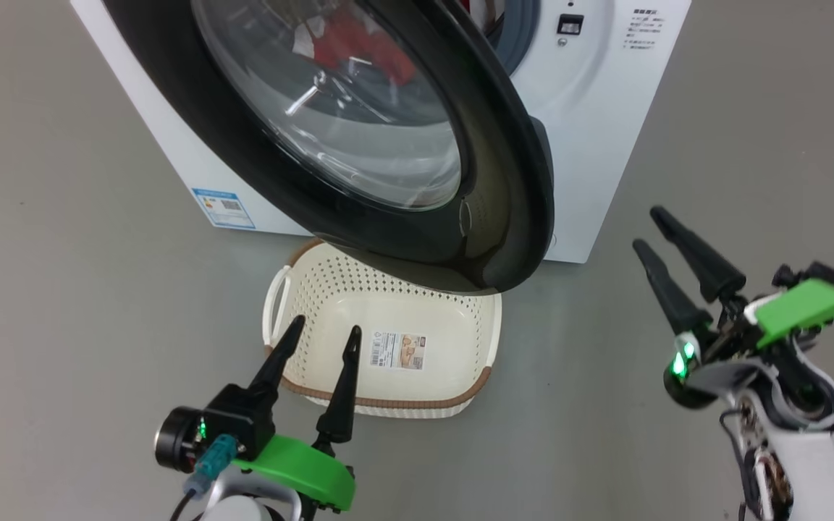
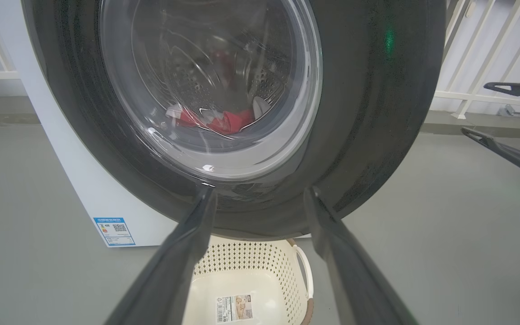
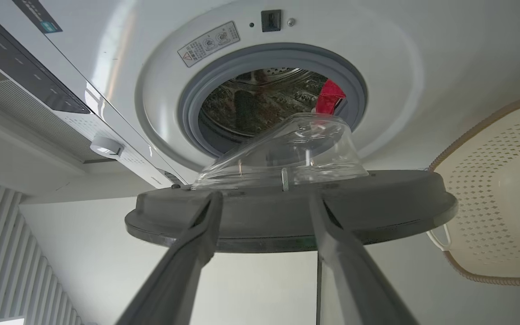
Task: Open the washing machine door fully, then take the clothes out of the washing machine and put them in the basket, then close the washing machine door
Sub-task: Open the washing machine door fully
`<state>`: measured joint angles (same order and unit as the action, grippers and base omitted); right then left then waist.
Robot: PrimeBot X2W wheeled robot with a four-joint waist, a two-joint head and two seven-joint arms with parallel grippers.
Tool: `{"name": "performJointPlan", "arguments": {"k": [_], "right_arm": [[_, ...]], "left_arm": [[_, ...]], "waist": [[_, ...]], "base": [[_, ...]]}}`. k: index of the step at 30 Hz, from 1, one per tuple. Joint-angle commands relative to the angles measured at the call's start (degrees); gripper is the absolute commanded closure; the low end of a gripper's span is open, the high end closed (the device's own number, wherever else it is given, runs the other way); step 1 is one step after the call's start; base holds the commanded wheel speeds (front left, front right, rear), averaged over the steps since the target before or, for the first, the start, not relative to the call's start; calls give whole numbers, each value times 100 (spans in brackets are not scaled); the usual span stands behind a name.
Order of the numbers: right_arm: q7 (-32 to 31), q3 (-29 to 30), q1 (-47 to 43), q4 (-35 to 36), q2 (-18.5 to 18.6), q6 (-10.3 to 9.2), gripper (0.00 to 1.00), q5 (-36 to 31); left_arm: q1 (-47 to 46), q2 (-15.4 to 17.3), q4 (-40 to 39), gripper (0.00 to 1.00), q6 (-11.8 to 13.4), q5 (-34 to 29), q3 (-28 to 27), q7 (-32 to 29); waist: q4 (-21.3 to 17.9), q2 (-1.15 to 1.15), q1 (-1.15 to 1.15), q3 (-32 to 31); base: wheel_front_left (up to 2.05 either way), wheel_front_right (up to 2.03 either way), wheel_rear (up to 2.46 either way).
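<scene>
Grey floor (image 1: 62,304): we list door (image 1: 507,181) part open, clothes (image 3: 330,95) inside machine (image 1: 598,145), basket (image 1: 330,284) empty (left tool (image 1: 325,325), right tool (image 1: 649,228) wide, empty).

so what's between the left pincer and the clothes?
The washing machine door. In the left wrist view the open left pincer points at its glass window, and the red clothes show through that glass.
</scene>
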<state>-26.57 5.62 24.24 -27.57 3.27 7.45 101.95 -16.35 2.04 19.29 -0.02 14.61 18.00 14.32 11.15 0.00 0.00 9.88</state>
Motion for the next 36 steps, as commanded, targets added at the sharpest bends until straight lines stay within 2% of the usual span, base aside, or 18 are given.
{"name": "performJointPlan", "arguments": {"k": [1,7,12,16,20,27,31,36], "right_arm": [[118,-190,-162,303,-38,3,0,-22],[558,-478,-835,856,-38,3,0,-268],[1173,-688,-1460,1443,-38,3,0,-838],[1807,-838,-1853,1871,-8,3,0,-1624],[2532,-1039,-2122,2137,187,3,0,-2466],[3835,-1410,-2357,2088,692,3,0,-4069],[4107,-1214,-2412,2003,750,3,0,-4940],[4153,-623,-2493,2084,542,3,0,-6322]], "left_arm": [[8,84,-94,0,12,-41,-231,68],[84,84,-55,0,14,-66,-307,68],[194,84,-25,0,8,-119,-397,68],[279,84,-6,0,7,-169,-468,68],[359,88,5,0,3,-212,-555,68],[545,101,10,0,-7,-270,-675,68],[629,105,2,0,-17,-295,-725,68],[732,105,-10,0,-25,-314,-781,68]], "waist": [[-44,0,0,-51],[-107,0,0,-152],[-171,0,0,-269],[-237,0,0,-375],[-324,0,0,-479],[-457,0,0,-685],[-501,0,0,-765],[-544,0,0,-865]], "base": [[0,0,0],[0,0,0],[0,0,0],[0,0,0],[0,0,0],[0,0,0],[0,0,0],[0,0,0]]}}
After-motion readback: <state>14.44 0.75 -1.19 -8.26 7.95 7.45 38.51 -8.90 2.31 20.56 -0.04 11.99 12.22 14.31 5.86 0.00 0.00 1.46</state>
